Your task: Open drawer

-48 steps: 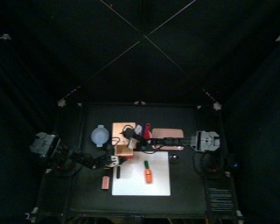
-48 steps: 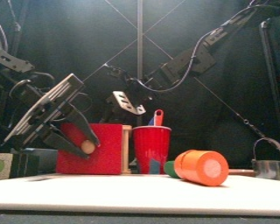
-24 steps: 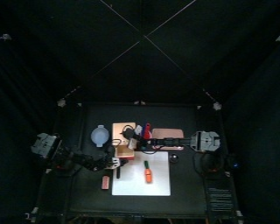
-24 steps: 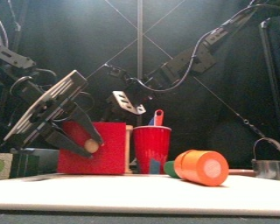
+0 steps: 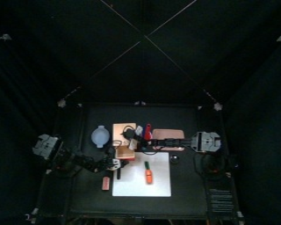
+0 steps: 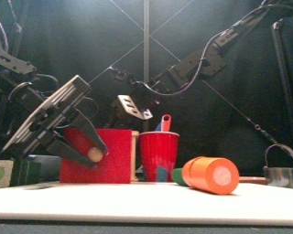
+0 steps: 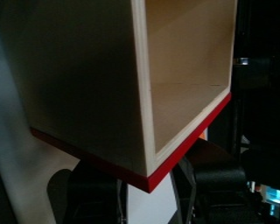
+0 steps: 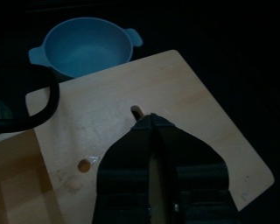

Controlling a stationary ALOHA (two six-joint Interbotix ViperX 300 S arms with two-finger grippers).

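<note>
Hardly anything has shifted over the last second: both of your arms sit where they were, and only the drawer has come out slightly. Your left gripper (image 6: 70, 144) hangs at the left of the front view, tilted, close against the red face of the drawer (image 5: 122, 145). Its jaws are closed on the drawer's round knob. From the left wrist camera you see the box's lower red-edged corner lying in front of them, with pale wood sides and a hollow compartment showing above. The drawer itself stands toward the left of the table's middle, beyond the white sheet (image 5: 154, 180) as seen from the front edge. Your right gripper (image 8: 150, 124) reaches in from the right and rests over the box's tan top, its jaws drawn almost together with only a thin slit left and nothing visible between them. A small dark peg (image 8: 136, 111) stands just beside its tips, and a blue bowl (image 8: 87, 45) lies past the box's edge. In the front view a red cup (image 6: 159, 154) stands just beside the drawer's right side, and an orange cylinder (image 6: 211, 174) lies on its side nearer the camera, to the right of the cup.
</note>
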